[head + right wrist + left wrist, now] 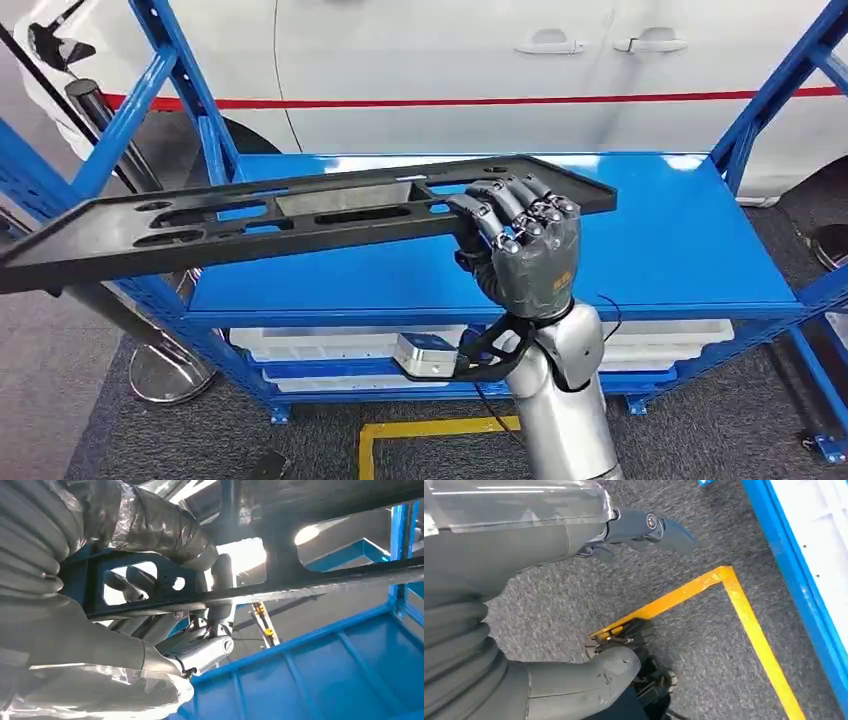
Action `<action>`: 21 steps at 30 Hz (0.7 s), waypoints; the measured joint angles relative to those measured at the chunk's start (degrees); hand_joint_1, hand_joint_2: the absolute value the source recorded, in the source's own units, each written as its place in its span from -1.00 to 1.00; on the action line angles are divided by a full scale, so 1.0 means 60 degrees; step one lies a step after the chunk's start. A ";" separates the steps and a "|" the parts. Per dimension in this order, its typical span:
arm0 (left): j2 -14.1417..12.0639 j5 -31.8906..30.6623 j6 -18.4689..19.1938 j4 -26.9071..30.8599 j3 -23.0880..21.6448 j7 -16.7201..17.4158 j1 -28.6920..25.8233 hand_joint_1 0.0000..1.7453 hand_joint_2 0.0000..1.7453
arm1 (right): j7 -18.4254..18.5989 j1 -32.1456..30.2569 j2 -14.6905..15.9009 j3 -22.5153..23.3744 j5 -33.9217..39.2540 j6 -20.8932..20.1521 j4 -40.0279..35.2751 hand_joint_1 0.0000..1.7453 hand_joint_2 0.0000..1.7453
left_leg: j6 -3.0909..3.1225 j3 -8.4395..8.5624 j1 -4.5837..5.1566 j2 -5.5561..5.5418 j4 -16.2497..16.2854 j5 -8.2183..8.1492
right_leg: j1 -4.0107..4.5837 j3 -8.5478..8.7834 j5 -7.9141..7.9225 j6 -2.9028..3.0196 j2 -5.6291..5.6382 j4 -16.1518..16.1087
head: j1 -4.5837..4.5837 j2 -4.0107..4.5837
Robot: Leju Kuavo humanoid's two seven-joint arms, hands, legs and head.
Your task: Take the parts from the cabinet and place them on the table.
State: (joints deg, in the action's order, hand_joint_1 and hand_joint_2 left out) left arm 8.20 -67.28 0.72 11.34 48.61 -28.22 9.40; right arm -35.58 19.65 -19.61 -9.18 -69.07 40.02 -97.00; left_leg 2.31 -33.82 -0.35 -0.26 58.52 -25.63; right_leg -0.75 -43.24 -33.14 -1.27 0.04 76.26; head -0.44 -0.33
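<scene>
Head view first: the right hand has its fingers curled over the near edge of one long black slotted part, gripping it toward the right end. The part's long axis runs pretty much straight across, left to right, so most of its length sticks out to the left of the hand, past the blue upright of the cabinet. It looks lifted just off the top shelf, not resting flat, though that's my read. Count: one part, one hand on it. Under the shelf there are a couple of white bins, and a white car sits behind.

Left wrist view: the left hand hangs by the robot's side over grey carpet with a yellow floor line. Fingers loosely apart, holding nothing. So the right arm is clearly the one at the part.

Right wrist view: close up, fingers wrapped through and around the part's dark frame, blue shelf below.

My guess is swinging that long overhang clear of the left upright is the tricky bit.
</scene>
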 joint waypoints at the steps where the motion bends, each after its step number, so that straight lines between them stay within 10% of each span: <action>1: 0.0004 0.0022 -0.0048 0.0000 0.0000 0.0008 -0.0038 -1.00 1.00 | 0.0000 -0.0024 0.0007 -0.0004 0.0044 0.0004 -0.0007 1.00 1.00 | 0.0002 0.0006 0.0011 -0.0006 0.0001 -0.0002 | 0.0001 0.0122 0.0253 0.0026 0.0000 -0.0252 | 0.0004 0.0000; 4: 0.0040 0.0110 -0.0121 0.0000 0.0007 0.0030 -0.0091 -1.00 1.00 | -0.0179 -0.0038 0.0007 -0.0066 0.0372 0.0004 -0.0164 1.00 1.00 | -0.0029 0.0019 0.0039 -0.0038 0.0043 -0.0032 | 0.0033 0.1270 0.1287 0.0213 0.0002 -0.2493 | 0.0004 0.0000; 5: 0.0062 0.0146 -0.0128 0.0000 0.0015 0.0044 -0.0095 -1.00 1.00 | -0.0323 -0.0039 0.0004 -0.0130 0.0585 0.0004 -0.0233 1.00 1.00 | -0.0072 -0.0035 0.0118 -0.0035 0.0089 -0.0055 | 0.0101 0.1355 0.1161 0.0229 -0.0015 -0.2719 | 0.0000 0.0000; 10: 0.0058 0.0219 -0.0208 0.0000 0.0033 0.0190 -0.0127 -1.00 1.00 | -0.0641 -0.0119 0.0004 -0.0470 0.1304 0.0000 -0.0339 1.00 1.00 | -0.0328 -0.0022 0.0047 -0.0024 0.0151 -0.0166 | 0.0016 0.1437 0.1271 0.0393 -0.0008 -0.2895 | 0.0000 0.0000; 13: 0.0058 0.0219 -0.0292 0.0000 0.0036 0.0318 -0.0140 -1.00 1.00 | -0.0641 -0.0164 0.0004 -0.0711 0.1661 -0.0004 -0.0335 1.00 1.00 | -0.0470 -0.0788 -0.0030 -0.0014 0.1921 -0.1252 | 0.0023 0.1418 0.1307 0.0470 -0.0075 -0.2885 | 0.0000 0.0000; 15: 0.0058 0.0204 -0.0336 0.0000 0.0036 0.0434 -0.0187 -1.00 1.00 | -0.0517 -0.0190 0.0004 -0.0878 0.1814 -0.0186 -0.0321 1.00 1.00 | -0.0537 -0.1152 -0.0061 -0.0014 0.2790 -0.1512 | 0.0024 0.1366 0.1311 0.0471 -0.0074 -0.2848 | -0.0004 0.0000; 19: 0.0004 0.0179 -0.0387 0.0000 0.0036 0.0543 -0.0163 -1.00 1.00 | -0.0641 -0.0218 0.0018 -0.1341 0.2295 -0.0106 -0.0266 1.00 1.00 | -0.0506 0.0221 -0.0091 -0.0011 0.0321 -0.0248 | 0.0005 0.1315 0.1308 0.0448 -0.0070 -0.2733 | -0.0004 0.0000; 21: -0.0011 0.0193 -0.0365 0.0000 0.0036 0.0532 -0.0130 -1.00 1.00 | -0.0641 -0.0216 0.0047 -0.1545 0.2441 -0.0087 -0.0237 1.00 1.00 | -0.0391 0.0296 -0.0005 -0.0037 0.0059 -0.0283 | 0.0046 0.1255 0.1363 0.0305 -0.0057 -0.2719 | -0.0007 0.0000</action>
State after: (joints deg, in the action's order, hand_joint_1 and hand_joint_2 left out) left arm 8.13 -66.12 -1.46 11.34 48.83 -25.03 8.62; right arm -39.43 18.36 -19.32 -18.45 -54.42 39.50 -98.42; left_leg -0.03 -32.04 -0.38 -0.49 58.87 -27.33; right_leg -0.48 -35.71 -24.97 0.56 -0.30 59.94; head -0.48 -0.33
